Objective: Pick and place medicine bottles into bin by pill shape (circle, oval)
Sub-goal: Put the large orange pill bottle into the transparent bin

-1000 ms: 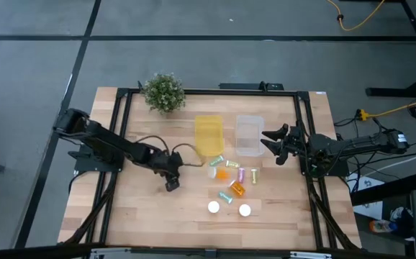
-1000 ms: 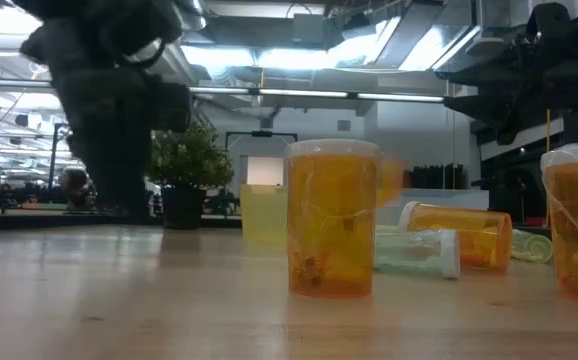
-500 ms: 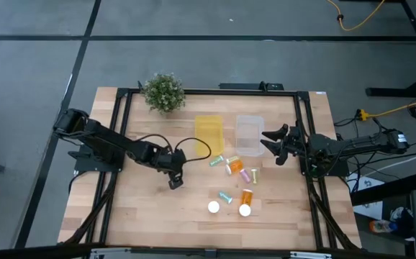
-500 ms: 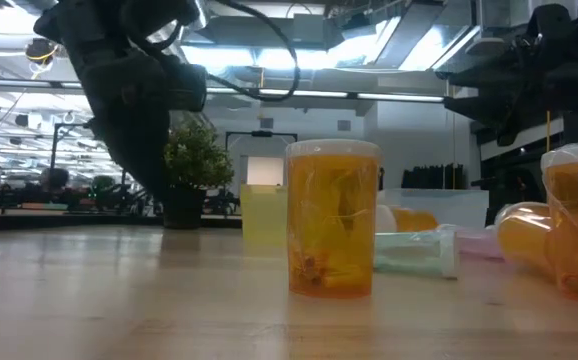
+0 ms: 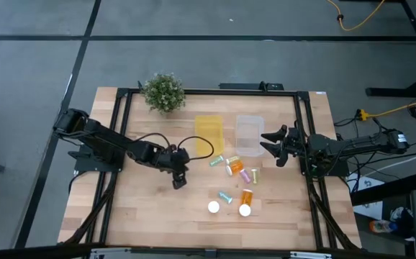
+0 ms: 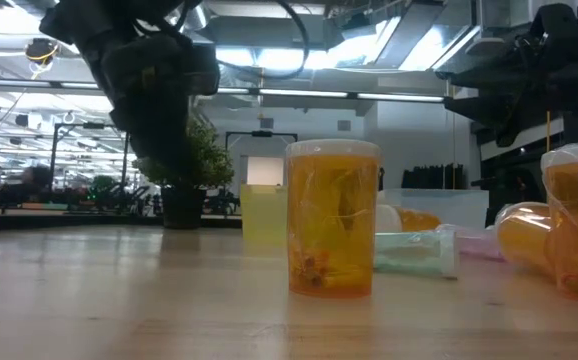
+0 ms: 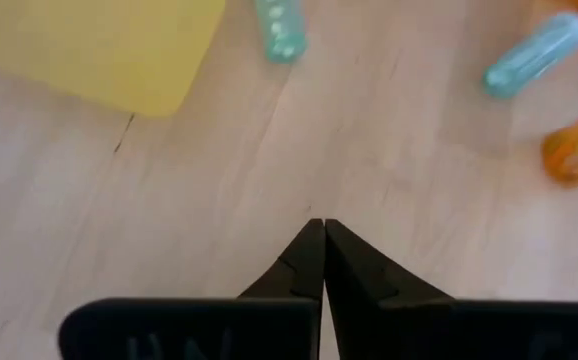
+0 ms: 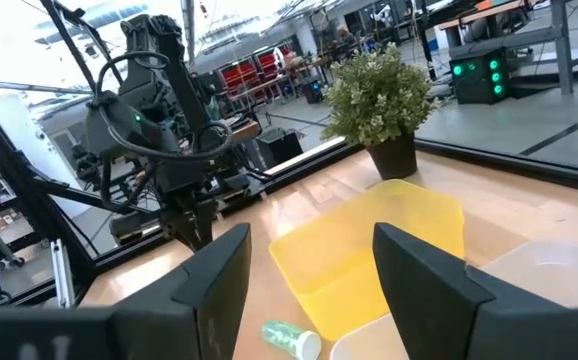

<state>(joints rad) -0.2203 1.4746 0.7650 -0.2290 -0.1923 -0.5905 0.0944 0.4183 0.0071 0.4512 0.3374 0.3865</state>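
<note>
Orange and pastel medicine bottles [image 5: 231,180] lie scattered just right of my left gripper [image 5: 179,180] from above, none binned yet; the right gripper [image 5: 271,143] waits spread beside the clear bin [image 5: 249,134]. My left wrist camera shows fingertips [image 7: 321,236] pressed together, empty, a teal vial [image 7: 534,53] ahead: I judge I must open before grasping.

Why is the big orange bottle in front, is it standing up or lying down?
Standing up. In the low view the orange bottle sits flat on the table with its cap on top.
</note>
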